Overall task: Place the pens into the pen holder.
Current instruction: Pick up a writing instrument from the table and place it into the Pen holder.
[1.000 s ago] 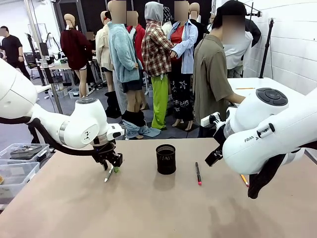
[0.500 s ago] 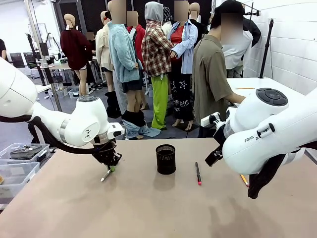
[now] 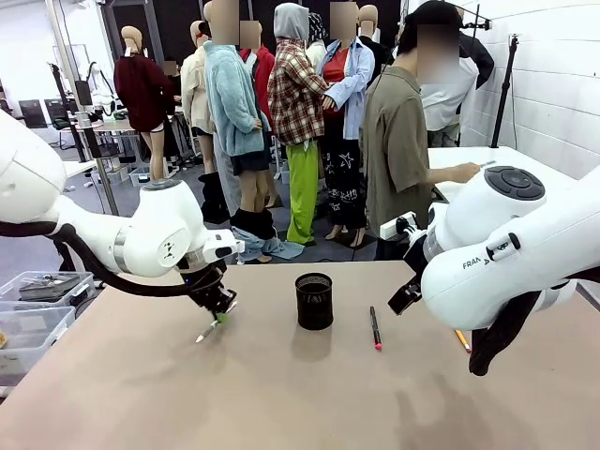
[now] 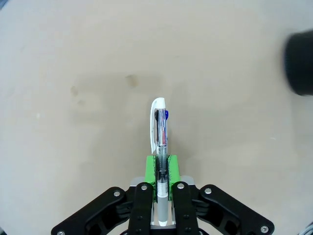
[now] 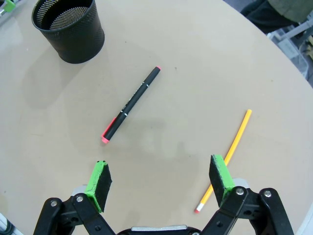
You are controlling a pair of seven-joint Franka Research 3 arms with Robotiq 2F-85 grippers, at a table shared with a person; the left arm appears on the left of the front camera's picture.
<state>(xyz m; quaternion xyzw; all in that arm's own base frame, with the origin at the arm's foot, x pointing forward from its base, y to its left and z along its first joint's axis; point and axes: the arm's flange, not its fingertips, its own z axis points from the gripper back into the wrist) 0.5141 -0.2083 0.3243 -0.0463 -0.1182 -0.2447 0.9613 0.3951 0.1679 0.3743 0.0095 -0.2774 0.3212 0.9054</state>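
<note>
The right gripper (image 5: 160, 176) hangs over the near right part of the desk (image 3: 281, 403) with its jaws spread wide and nothing between them. It seems parked above its own share of the work. In its wrist view a yellow pencil (image 5: 227, 154) runs from beside one green pad out toward 1 o'clock. A black pen with red ends (image 5: 132, 104) lies flat at about 11 o'clock. Both are apart from the pads, so I judge neither has been picked yet.

Farther along, the left gripper (image 3: 214, 302) is clamped narrow on a white-silver pen (image 4: 159, 132). The barrel runs lengthwise between the pads (image 4: 152, 169), with the clip end pointing to 12 o'clock in the left wrist view. Held along the fingers like that, it should drop end-first into a cup. In the front view the pen slants down toward 7 o'clock; I cannot tell whether its tip touches the desk.

The black mesh pen holder (image 3: 314, 300) stands upright mid-desk, open at the top. It has the left gripper at its 9 o'clock and the black pen at its 4 o'clock. The right wrist view shows bare mesh inside, so it looks empty.

In all there are three writing sticks, one holder and two grippers.

Beyond the far edge a person (image 3: 398, 150) stands turned toward a white table (image 3: 534, 159) at 3 o'clock.
</note>
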